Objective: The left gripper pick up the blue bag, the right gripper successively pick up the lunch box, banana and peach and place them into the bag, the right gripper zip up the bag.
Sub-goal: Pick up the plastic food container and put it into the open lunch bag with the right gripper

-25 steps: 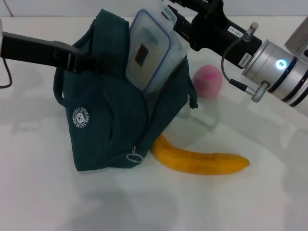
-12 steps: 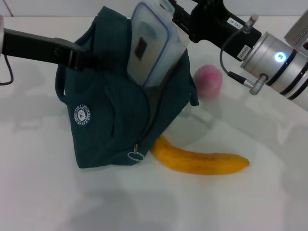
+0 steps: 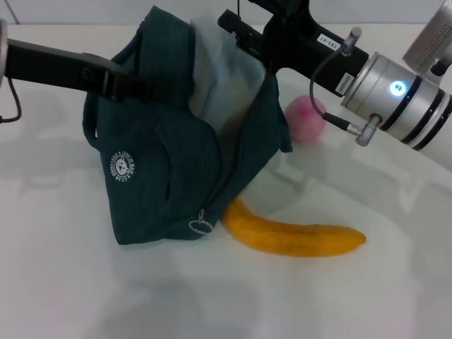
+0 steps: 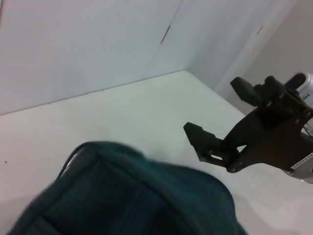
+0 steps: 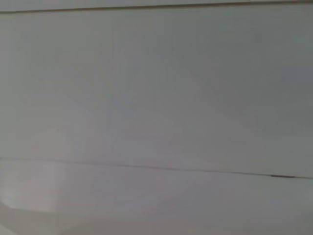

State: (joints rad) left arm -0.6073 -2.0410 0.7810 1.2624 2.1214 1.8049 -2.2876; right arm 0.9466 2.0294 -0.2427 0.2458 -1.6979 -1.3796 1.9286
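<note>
The blue bag (image 3: 169,162) stands open on the white table, held up by its handle in my left gripper (image 3: 131,86). The lunch box (image 3: 224,74) shows as a pale blurred shape sunk into the bag's mouth. Just above it, over the bag's far edge, my right gripper (image 3: 244,15) is open and holds nothing. The left wrist view shows the same right gripper (image 4: 211,105) with its fingers spread beyond the bag's (image 4: 122,196) top. The banana (image 3: 296,239) lies on the table with one end against the bag's base. To the bag's right, the peach (image 3: 307,119) sits behind the right arm.
The white table (image 3: 395,282) stretches around the bag on every side. A cable (image 3: 6,106) hangs at the far left edge. The right wrist view shows only a pale flat surface.
The lunch box has left my right gripper and slid down into the bag. The right gripper has opened and shifted slightly left. The bag, banana and peach stay put.
</note>
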